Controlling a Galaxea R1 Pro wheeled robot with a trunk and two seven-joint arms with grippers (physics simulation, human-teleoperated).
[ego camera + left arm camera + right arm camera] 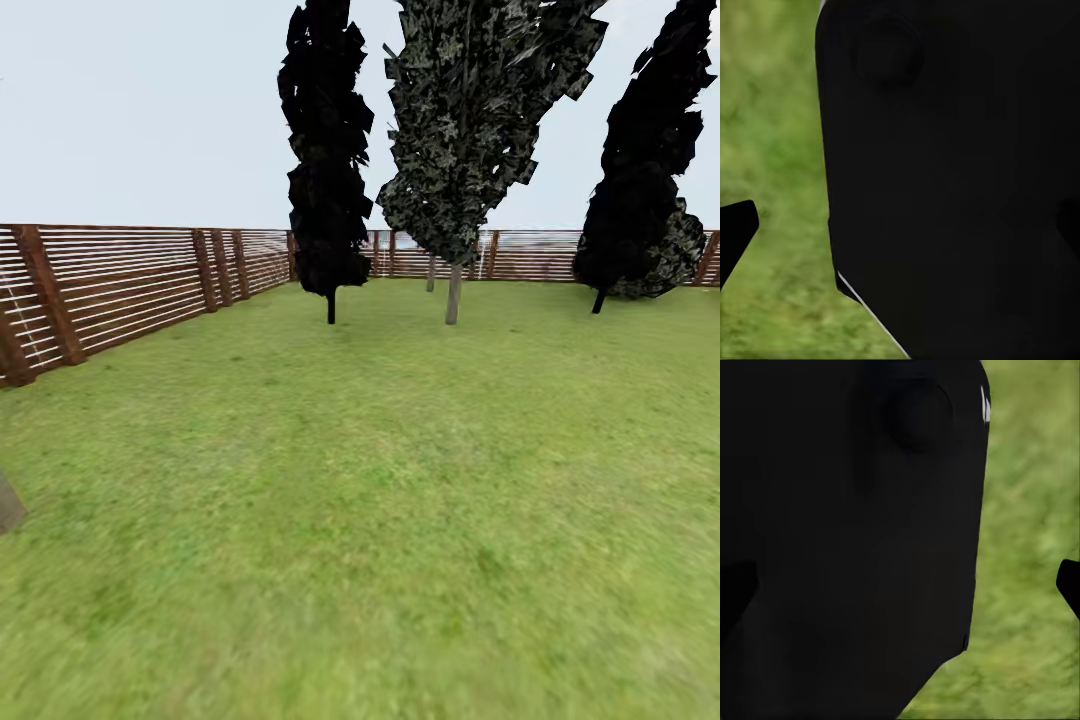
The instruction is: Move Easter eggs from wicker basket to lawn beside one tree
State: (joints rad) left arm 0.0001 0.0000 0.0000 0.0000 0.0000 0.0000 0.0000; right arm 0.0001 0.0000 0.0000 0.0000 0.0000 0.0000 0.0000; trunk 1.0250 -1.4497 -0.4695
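At the far left of the head view, the brown slatted fence (pixel 110 290) runs back along the lawn (pixel 360 520), and a grey slanted shape (pixel 8 505) just clips the frame edge; it is too cut off for you to name. Moving right, three thin-trunked dark trees stand near the back fence: one black (pixel 328 150), one mottled (pixel 470 120), one at the right (pixel 645 170). Any of them can be the tree you want.

You are in transit, so search first. Turn the base slowly and keep the head level until the basket comes into view.

In the left wrist view a dark body (pixel 952 180) blocks most of the frame, grass beside it, and one dark tip (pixel 735 232) pokes in. The right wrist view mirrors this: dark bulk (pixel 847 540), a tip (pixel 1069 585) at the edge. Whether either pincer stands apart or together, you cannot tell from these. Probably the arms are tucked, so leave them so while you drive.
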